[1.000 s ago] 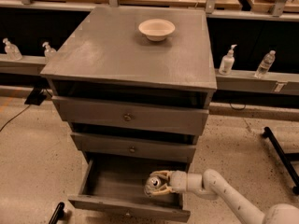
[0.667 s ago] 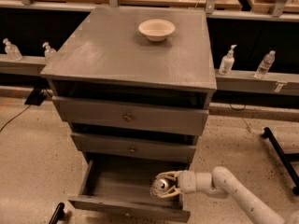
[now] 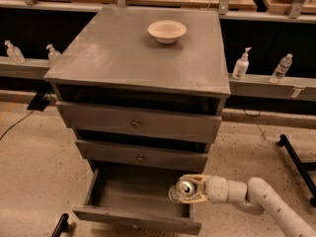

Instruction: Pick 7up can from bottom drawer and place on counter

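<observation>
a: where's the claw (image 3: 187, 191)?

b: low on the right, at the end of the pale arm (image 3: 247, 192) that comes in from the lower right corner. it sits over the right front part of the open drawer (image 3: 126, 197).

a: spread or pressed together?

b: pinching the can (image 3: 180, 189). one finger lies along the top of the can and one along the underside, both touching it.

a: how does the can lie?

b: tipped over, with its shiny lid turned up toward the camera. it's just inside the drawer's right wall, near the front. i can't tell whether it touches the drawer floor.

a: and the drawer itself?

b: pulled well out at the bottom of the cabinet. its grey floor is bare to the left of the can.

a: above it?

b: two upper fronts (image 3: 138, 125), each with a round knob, both pushed in.

a: the counter (image 3: 113, 53)?

b: a wide grey slab on top, well apart from the can. a pale bowl (image 3: 167, 31) stands upright near its far edge.

a: anything around?

b: pump bottles (image 3: 14, 52) on a ledge (image 3: 269, 87) on the left and right, and a clear bottle (image 3: 281, 68) at the far right. speckled floor (image 3: 34, 181) below.
</observation>
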Motion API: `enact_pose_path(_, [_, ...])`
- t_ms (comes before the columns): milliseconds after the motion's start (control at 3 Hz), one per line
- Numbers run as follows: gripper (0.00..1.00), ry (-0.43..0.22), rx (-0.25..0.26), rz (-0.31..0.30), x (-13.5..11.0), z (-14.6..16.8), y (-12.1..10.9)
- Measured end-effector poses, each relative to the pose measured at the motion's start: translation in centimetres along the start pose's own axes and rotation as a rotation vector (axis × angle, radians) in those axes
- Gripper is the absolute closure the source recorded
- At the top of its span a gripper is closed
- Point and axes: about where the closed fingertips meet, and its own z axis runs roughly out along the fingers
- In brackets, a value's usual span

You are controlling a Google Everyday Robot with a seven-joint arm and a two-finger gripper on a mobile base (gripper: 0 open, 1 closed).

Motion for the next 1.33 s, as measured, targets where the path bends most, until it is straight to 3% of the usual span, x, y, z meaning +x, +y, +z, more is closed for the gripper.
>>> enact_pose_path(333, [1.0,0.009,0.051,0.086,-2.8,-1.5,-2.0])
enact_pose_path(667, [1.0,0.114,0.03,0.123,-5.0,-2.1,-3.4])
enact_pose_path(1333, [1.0,0.128,0.021,0.106,-7.1,-2.0,-4.7])
